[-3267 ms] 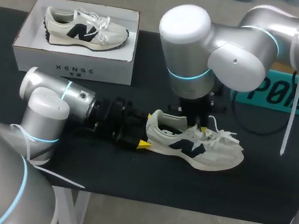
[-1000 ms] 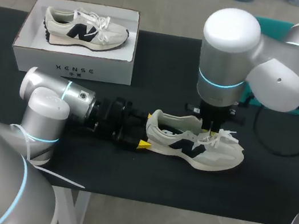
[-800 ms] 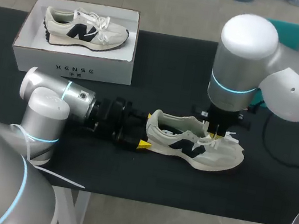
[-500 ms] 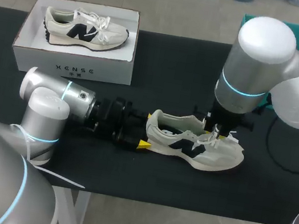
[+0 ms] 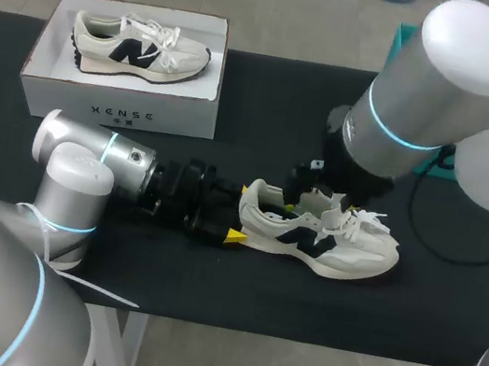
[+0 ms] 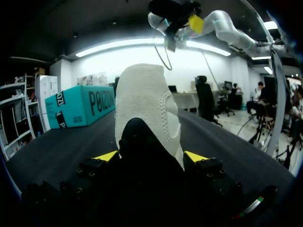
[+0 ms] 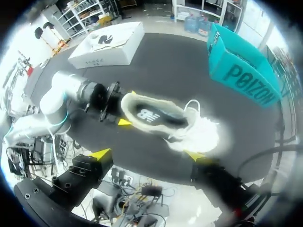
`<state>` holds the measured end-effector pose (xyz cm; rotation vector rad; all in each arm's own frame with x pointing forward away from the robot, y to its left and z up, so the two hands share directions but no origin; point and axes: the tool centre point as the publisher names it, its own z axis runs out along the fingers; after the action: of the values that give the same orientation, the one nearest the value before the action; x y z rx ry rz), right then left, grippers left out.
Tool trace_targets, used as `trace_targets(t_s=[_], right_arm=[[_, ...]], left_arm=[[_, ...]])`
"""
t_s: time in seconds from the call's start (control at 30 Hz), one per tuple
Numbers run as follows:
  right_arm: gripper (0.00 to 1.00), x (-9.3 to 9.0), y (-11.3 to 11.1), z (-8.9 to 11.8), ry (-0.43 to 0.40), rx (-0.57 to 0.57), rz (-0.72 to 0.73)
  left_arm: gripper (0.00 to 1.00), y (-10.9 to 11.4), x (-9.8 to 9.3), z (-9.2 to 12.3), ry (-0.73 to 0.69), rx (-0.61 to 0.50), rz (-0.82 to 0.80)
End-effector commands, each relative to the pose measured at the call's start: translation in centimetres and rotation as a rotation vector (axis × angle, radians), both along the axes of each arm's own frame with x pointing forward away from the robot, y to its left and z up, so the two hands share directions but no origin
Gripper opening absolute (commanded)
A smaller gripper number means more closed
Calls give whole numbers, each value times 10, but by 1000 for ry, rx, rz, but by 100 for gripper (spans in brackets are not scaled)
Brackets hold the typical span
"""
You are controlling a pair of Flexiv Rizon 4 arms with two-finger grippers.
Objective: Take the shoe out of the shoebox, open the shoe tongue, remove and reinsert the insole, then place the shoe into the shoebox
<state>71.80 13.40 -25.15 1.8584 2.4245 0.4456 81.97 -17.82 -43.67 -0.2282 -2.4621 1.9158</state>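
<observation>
The shoe (image 5: pixel 320 239), an off-white sneaker with a dark letter-shaped logo on its side, lies on its sole on the black table (image 5: pixel 268 102), outside the box, with its heel at nine o'clock and its toe at three o'clock in the head view. Its white laces (image 5: pixel 366 221) lie loose over the forefoot, and the collar stands open upward. In the right wrist view a printed mark shows on the insole inside the opening, an NB logo. The left gripper (image 6: pixel 151 156) lies low along the table at the shoe's nine o'clock and is clamped on the heel, one yellow tip pressed against each side of it. The right gripper (image 7: pixel 147 154) hangs above the shoe, over the collar and tongue, with its fingers spread wide and nothing between them. At the shoe's ten o'clock, well apart, sits the white shoebox (image 5: pixel 115 108), open, with a line of small dark print on its front wall. A second shoe (image 5: pixel 141 46) of the same kind lies inside it, bearing the same dark logo. At one o'clock from the shoe, partly behind the right arm, lies a teal box (image 7: pixel 241 61) with large dark lettering on its side.
</observation>
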Motion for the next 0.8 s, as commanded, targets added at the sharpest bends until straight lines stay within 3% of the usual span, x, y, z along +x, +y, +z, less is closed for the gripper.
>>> trace_targets(t_s=[0.03,0.6,0.67,0.8], right_arm=[[100,-11,8,-2,238,-133,1065],[100,-11,8,-2,238,-133,1065],[100,-16,11,4,113,-219,1200],[100,-39,8,9,-215,-377,1629]], left_arm=[[0,-3,0,-3,0,2,0],[0,-3,0,-3,0,2,0],[0,-3,0,-3,0,2,0],[0,-3,0,-3,0,2,0]])
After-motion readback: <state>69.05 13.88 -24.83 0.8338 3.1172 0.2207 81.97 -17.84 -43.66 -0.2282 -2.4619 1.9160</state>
